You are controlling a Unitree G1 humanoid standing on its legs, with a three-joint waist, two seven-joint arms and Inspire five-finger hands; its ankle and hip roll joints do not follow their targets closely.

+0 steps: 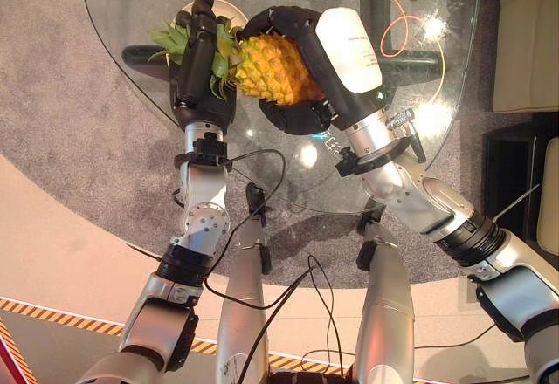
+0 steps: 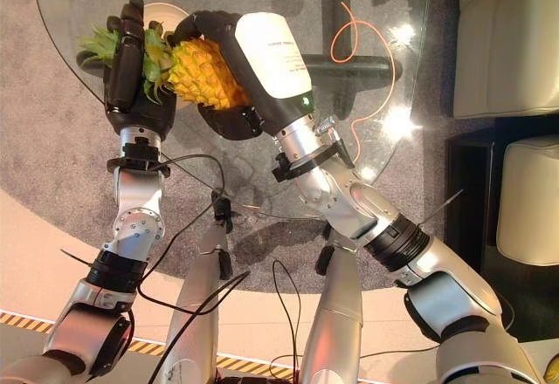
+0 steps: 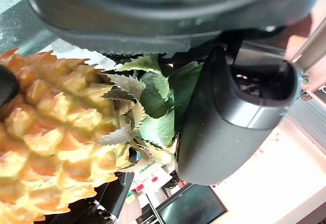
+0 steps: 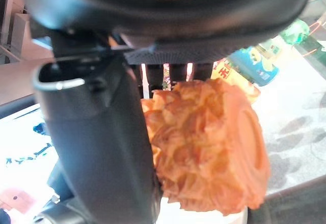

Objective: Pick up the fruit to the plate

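Pineapple [image 1: 275, 68] held above glass table [image 1: 437, 70], over pale plate [image 1: 229, 10]; right hand [image 1: 301, 61] curled round yellow body; left hand [image 1: 196, 65] clasping green crown, fingers closed on leaves.

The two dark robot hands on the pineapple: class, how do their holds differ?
The right hand curls round the yellow pineapple's scaly body; the left hand lies along its green leafy crown. The right hand bears a white cover; the left hand is all dark. Both touch the same fruit above the round glass table.
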